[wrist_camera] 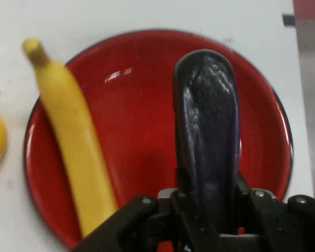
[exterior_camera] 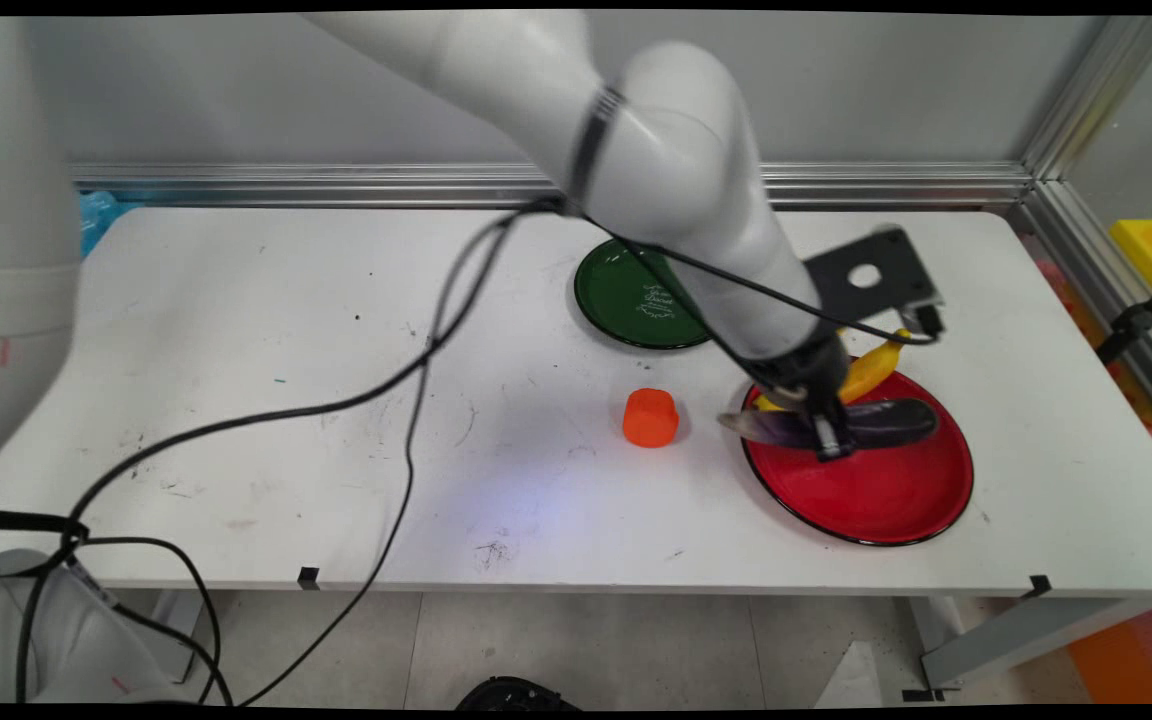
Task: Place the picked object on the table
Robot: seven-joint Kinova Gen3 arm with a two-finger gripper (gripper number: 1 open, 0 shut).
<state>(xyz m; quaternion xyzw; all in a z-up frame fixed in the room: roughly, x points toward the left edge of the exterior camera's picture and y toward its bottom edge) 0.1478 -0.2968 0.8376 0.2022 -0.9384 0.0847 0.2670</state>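
Gripper (exterior_camera: 829, 443) clamped on eggplant (wrist_camera: 207, 126) mid-right of frame, just over red plate (exterior_camera: 886, 500); banana (wrist_camera: 73, 152) already lies on plate. Orange cup (exterior_camera: 650, 416) to its left, green plate (exterior_camera: 626, 300) above.

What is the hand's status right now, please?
Hand shut on eggplant, over red plate. Banana alongside on plate. Orange cup, green plate apart.

White table (exterior_camera: 236, 330), green plate (exterior_camera: 626, 300), orange cup (exterior_camera: 650, 416), red plate (exterior_camera: 876, 490) bearing banana (exterior_camera: 871, 370), dark eggplant (exterior_camera: 886, 420)
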